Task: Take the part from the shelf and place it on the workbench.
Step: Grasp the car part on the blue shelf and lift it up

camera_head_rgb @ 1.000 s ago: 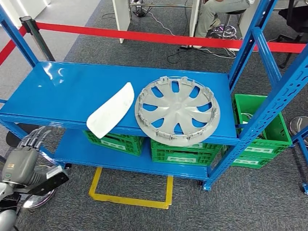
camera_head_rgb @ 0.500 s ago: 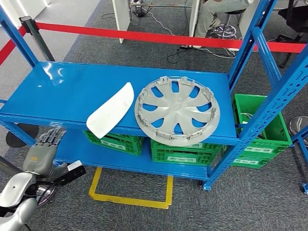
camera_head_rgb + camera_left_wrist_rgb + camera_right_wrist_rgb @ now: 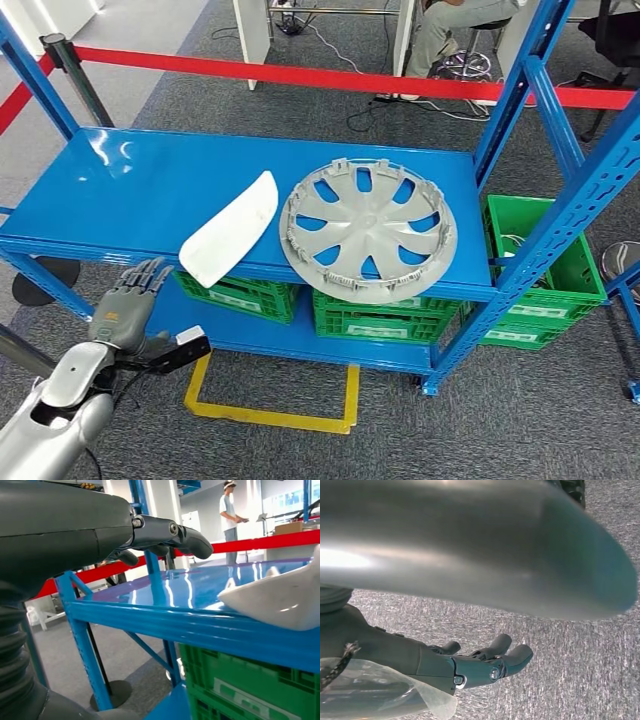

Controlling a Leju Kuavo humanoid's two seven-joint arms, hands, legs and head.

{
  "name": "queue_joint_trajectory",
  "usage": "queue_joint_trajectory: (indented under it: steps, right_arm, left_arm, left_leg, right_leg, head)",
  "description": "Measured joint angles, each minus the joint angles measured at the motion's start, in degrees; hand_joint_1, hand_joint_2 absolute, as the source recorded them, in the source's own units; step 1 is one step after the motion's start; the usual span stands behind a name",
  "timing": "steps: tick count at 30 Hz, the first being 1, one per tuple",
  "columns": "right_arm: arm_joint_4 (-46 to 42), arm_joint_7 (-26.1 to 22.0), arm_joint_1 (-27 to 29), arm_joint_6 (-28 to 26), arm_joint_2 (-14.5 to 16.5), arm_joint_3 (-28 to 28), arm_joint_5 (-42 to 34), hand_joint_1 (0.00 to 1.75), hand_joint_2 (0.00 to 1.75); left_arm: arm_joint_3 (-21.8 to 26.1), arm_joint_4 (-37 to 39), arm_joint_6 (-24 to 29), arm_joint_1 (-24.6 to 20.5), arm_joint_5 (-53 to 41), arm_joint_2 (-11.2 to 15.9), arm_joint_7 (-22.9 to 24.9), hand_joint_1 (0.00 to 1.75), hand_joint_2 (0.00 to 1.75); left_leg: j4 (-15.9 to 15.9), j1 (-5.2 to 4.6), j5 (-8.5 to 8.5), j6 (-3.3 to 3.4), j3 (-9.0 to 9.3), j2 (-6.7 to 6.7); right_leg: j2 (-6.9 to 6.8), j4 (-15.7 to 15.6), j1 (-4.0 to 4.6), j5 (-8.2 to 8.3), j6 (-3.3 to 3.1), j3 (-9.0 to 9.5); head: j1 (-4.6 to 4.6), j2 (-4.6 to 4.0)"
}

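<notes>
Just ahead of my left hand (image 3: 124,310), the white part (image 3: 229,231) lies flat on the blue shelf (image 3: 113,190), its near end jutting over the front edge beside the grey wheel cover (image 3: 368,229); the hand sits at about shelf level, fingers (image 3: 177,532) spread and straight, holding nothing, not touching the part. My right hand (image 3: 471,667) hangs over grey carpet (image 3: 565,670), fingers loosely extended, nothing held. Green crates (image 3: 381,315) sit on the lower shelf beyond the left hand.
</notes>
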Motion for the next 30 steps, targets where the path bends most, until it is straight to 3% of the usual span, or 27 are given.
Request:
queue_joint_trajectory:
  steps: [19, 30]
  right_arm:
    - [6.6, -0.9, -1.0, 4.3, 3.5, 0.0, 1.9, 0.00, 0.00]
    - [12.5, -1.0, -1.7, 7.7, 6.2, 0.0, 2.7, 0.00, 0.00]
  left_arm:
    - [-2.7, 1.5, -1.6, -6.4, -1.3, -1.4, 1.3, 0.00, 1.75]
    - [-3.7, 5.3, -3.5, -9.8, 0.3, -4.2, 2.0, 0.00, 1.75]
  left_leg:
    - [0.0, 0.00, 0.02, 0.02, 0.00, 0.00]
    - [0.0, 0.00, 0.03, 0.02, 0.00, 0.00]
  right_leg:
    - [0.00, 0.0, 0.00, 0.02, 0.02, 0.00]
    - [0.01, 0.0, 0.00, 0.02, 0.02, 0.00]
  head:
    - [0.00, 0.01]
    - [0.01, 0.00]
